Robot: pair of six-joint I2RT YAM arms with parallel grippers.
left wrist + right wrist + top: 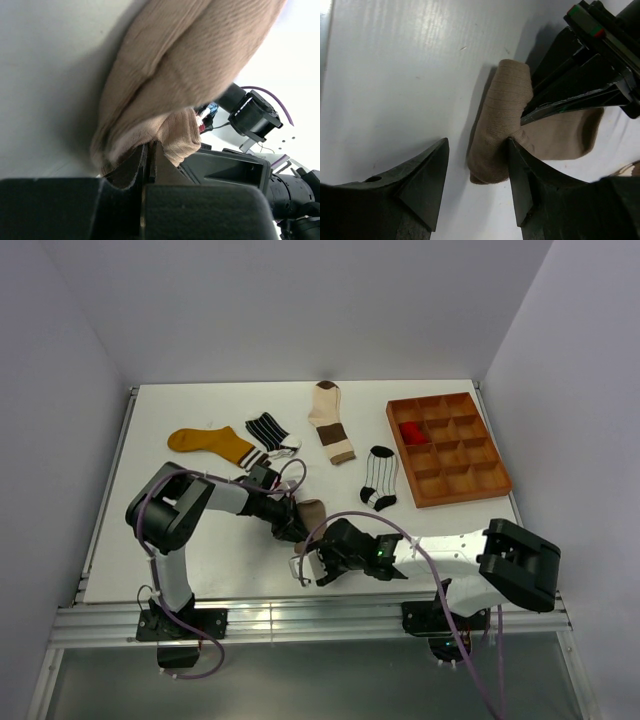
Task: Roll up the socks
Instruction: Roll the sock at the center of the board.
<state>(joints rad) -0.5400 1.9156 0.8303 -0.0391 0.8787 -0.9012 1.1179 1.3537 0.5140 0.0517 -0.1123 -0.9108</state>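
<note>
A taupe sock [311, 510] lies partly rolled near the table's front middle. My left gripper [150, 152] is shut on its fabric [190, 60]; seen from above, the gripper [293, 524] is at the sock's near-left side. In the right wrist view the rolled end [502, 115] sits between the fingers of my open right gripper [476, 150], against the right finger [520, 180] and apart from the left one. The left gripper's tips [530, 116] pinch the sock just behind the roll. My right gripper [306, 563] points left.
Further back lie a mustard yellow sock [210, 443], a black-white striped sock [268, 429], a cream-and-brown sock [331, 420] and a white pinstriped sock [380, 478]. A brown compartmented tray [470, 480] at the right holds a red sock [411, 430].
</note>
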